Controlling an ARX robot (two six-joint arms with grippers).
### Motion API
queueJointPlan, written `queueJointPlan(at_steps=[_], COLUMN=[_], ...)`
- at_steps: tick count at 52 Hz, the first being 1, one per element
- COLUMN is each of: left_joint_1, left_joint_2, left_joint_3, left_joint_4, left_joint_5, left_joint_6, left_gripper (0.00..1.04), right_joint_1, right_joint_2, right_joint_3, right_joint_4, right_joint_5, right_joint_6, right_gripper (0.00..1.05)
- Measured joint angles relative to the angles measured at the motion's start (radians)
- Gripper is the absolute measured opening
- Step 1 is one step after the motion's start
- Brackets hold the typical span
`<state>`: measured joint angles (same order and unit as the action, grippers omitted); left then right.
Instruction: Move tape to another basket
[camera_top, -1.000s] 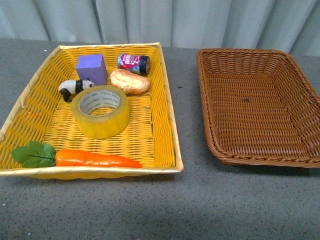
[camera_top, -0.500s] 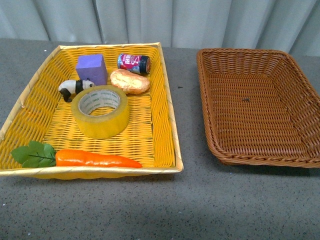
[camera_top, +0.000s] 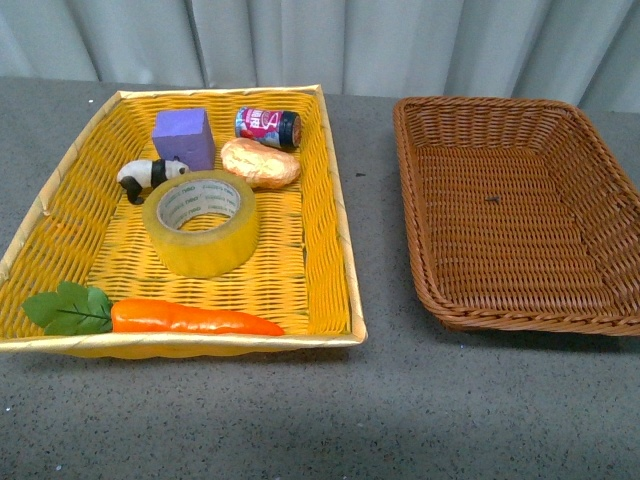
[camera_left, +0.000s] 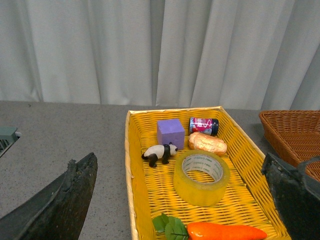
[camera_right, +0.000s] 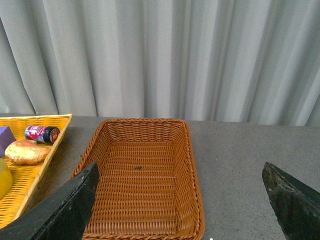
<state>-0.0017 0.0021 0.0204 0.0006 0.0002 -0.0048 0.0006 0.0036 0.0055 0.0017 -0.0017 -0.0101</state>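
The tape (camera_top: 200, 221), a wide yellow roll with a white printed core, lies flat in the middle of the bright yellow woven basket (camera_top: 336, 215) on the left; it also shows in the left wrist view as the tape (camera_left: 201, 178). The dark brown wicker basket (camera_top: 420, 255) stands to the right with nothing in it, seen too as the brown basket (camera_right: 186, 165) in the right wrist view. Neither arm appears in the front view. My left gripper (camera_left: 185, 200) is open, well back from the tape. My right gripper (camera_right: 185, 200) is open, back from the brown basket.
Sharing the yellow basket with the tape are a purple block (camera_top: 183, 137), a toy panda (camera_top: 150, 175), a small can (camera_top: 267, 127), a bread roll (camera_top: 260, 163) and a carrot (camera_top: 190, 318) along its near side. Grey curtains hang behind the grey table (camera_top: 380, 400).
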Motion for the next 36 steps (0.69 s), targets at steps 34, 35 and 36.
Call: queueJointPlan(at_steps=[34, 35, 36], left_joint_1=[0.000, 0.000, 0.000], left_joint_2=[0.000, 0.000, 0.000], left_joint_3=[0.000, 0.000, 0.000], left_joint_4=[0.000, 0.000, 0.000], left_joint_5=[0.000, 0.000, 0.000], left_joint_6=[0.000, 0.000, 0.000], left_gripper=[0.98, 0.98, 0.98], right_joint_1=[0.000, 0.000, 0.000], right_joint_2=[0.000, 0.000, 0.000], right_joint_3=[0.000, 0.000, 0.000], right_joint_4=[0.000, 0.000, 0.000], right_joint_5=[0.000, 0.000, 0.000], right_joint_6=[0.000, 0.000, 0.000], right_gripper=[0.96, 0.96, 0.96])
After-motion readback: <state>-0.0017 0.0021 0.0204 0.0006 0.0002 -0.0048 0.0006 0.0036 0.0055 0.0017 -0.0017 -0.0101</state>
